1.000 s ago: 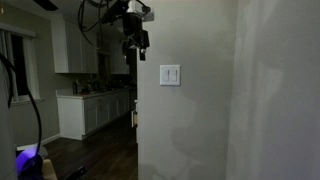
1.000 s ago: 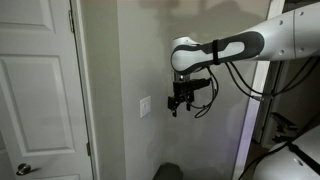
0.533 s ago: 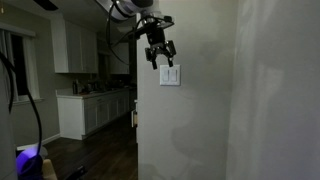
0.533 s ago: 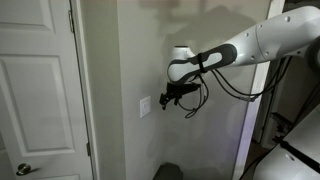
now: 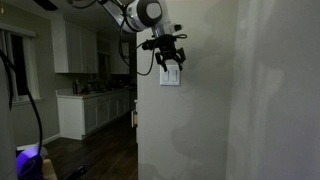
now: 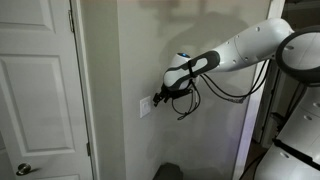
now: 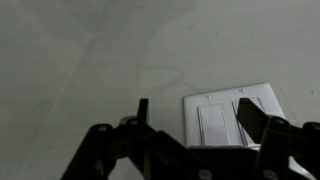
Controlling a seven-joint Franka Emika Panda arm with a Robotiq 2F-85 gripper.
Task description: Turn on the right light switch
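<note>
White plate [image 5: 163, 83] on wall, right switch [image 5: 175, 77] just under my gripper [image 5: 168, 62], jaws apart. Risk: if I push off-ctr, a finger [image 7: 250, 116] slips onto left paddle [image 7: 212, 122] instead.

The gripper [image 6: 160, 97] is seen right at the white wall plate [image 6: 145, 106] on the beige wall [image 6: 115, 55], carried by a white arm [image 6: 240, 48] stretched in from the right; the plate's paddles cannot be told apart. A white door [image 6: 35, 80] is shown at the left

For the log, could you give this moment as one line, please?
gripper: open, at double wall plate | right light switch: contact and state unclear
</note>
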